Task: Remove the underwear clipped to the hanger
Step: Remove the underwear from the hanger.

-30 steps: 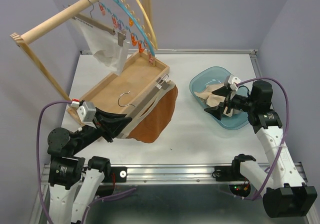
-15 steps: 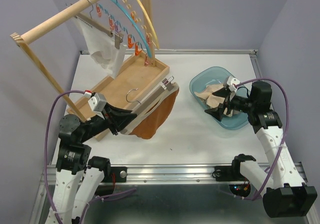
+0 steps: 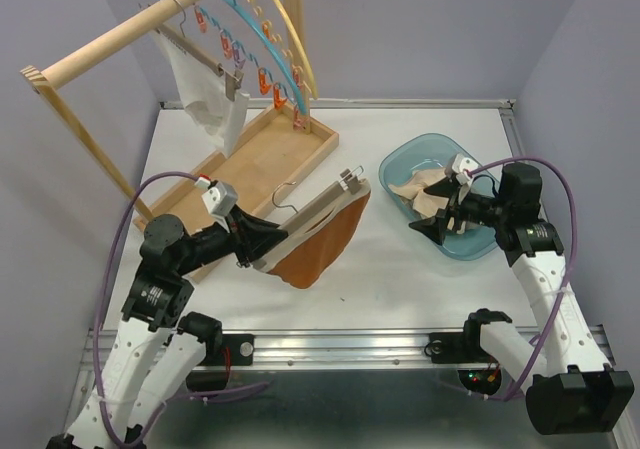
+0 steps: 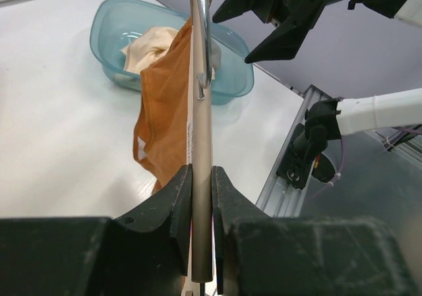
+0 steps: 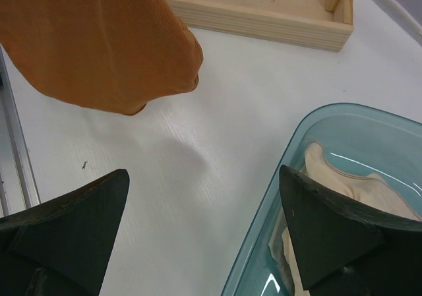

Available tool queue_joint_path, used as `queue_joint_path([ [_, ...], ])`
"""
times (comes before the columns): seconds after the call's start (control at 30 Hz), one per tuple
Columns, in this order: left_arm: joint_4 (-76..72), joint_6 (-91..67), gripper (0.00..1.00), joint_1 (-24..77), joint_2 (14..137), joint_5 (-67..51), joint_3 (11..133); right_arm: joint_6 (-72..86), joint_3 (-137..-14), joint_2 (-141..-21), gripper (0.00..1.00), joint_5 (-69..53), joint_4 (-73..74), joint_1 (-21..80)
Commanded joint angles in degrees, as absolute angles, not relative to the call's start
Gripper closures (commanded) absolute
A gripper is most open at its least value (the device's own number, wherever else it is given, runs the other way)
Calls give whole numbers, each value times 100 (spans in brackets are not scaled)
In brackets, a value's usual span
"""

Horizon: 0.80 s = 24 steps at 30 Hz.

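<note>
Moved: hanger [image 3: 312, 212] with orange underwear [image 3: 325, 247], off tray [image 3: 262, 154] toward table's right edge
Left hand [image 4: 201, 185]: pinching hanger
Right hand [image 5: 203, 177]: spread, unclip next

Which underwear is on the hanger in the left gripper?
The rust-orange pair; the white one hangs on the rack, the beige one lies in the tub.

Premises: a robotics laboratory test cell, not a dwelling. A white table [image 3: 420, 269] is boxed in by plain lilac walls [image 3: 420, 29], with a left arm [image 3: 150, 299] and a right arm [image 3: 545, 279] bolted to a metal rail [image 3: 350, 344] at its near edge and purple cables [image 3: 540, 159] running exposed. The household items seen, a wooden rack [image 3: 120, 31], a wooden tray [image 3: 265, 154] and a plastic tub [image 3: 415, 152], stand on this bench.
</note>
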State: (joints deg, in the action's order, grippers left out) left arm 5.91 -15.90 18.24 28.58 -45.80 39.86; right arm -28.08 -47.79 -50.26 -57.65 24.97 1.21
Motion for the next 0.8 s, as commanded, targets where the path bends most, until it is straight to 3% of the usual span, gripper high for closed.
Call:
queue_joint_path([
  [0.0, 132, -1407, 100, 2676, 3093, -3687, 4043, -2909, -4852, -5019, 0, -5924, 2531, 150],
  [0.23, 132, -1161, 100, 4041, 3717, -2295, 4113, -2979, -4817, -5001, 0, -5959, 2619, 149],
  [0.77, 105, -835, 100, 4359, 4184, -1775, 4008, -3243, -4887, -5080, 0, -6143, 2988, 149],
])
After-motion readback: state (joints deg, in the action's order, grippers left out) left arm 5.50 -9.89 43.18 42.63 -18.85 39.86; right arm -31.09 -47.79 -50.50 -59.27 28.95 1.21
